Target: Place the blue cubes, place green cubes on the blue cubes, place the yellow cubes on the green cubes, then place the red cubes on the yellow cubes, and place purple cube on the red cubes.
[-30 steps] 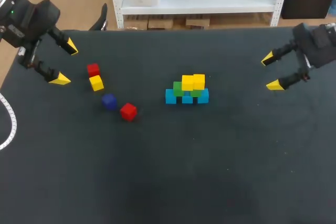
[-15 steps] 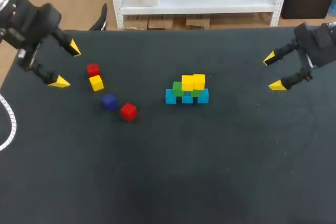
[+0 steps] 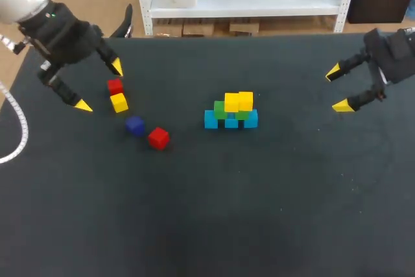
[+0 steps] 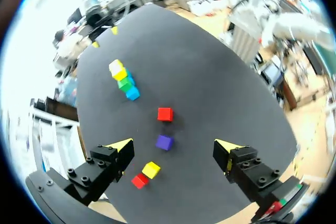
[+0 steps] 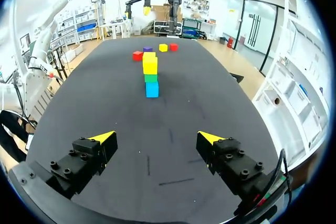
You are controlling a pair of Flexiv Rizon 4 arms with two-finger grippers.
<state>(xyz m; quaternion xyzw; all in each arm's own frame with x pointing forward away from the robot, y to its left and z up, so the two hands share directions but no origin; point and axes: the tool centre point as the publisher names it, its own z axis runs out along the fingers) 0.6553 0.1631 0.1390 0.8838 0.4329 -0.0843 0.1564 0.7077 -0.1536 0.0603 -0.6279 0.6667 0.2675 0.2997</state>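
Observation:
At mid-table stands a stack: three blue cubes point(image 3: 211, 120) in a row, green cubes point(image 3: 221, 109) on them, two yellow cubes point(image 3: 238, 102) on top. To its left lie loose cubes: a red cube point(image 3: 115, 86) touching a yellow cube point(image 3: 118, 102), a purple cube point(image 3: 135, 125) and another red cube point(image 3: 158, 137). My left gripper point(image 3: 100, 85) hangs open just left of the red and yellow pair, holding nothing. In the left wrist view, the purple cube point(image 4: 164, 141) lies just ahead of that gripper point(image 4: 174, 148). My right gripper point(image 3: 337, 88) is open and holds nothing at the far right, with the stack point(image 5: 150, 77) well ahead of it point(image 5: 157, 137).
The table point(image 3: 259, 212) is a dark mat. A white cable point(image 3: 18, 135) curves over its left edge, below my left arm.
My left arm has swung right and turned, bringing its open gripper close to the red and yellow cubes. The right arm and all cubes have stayed put.

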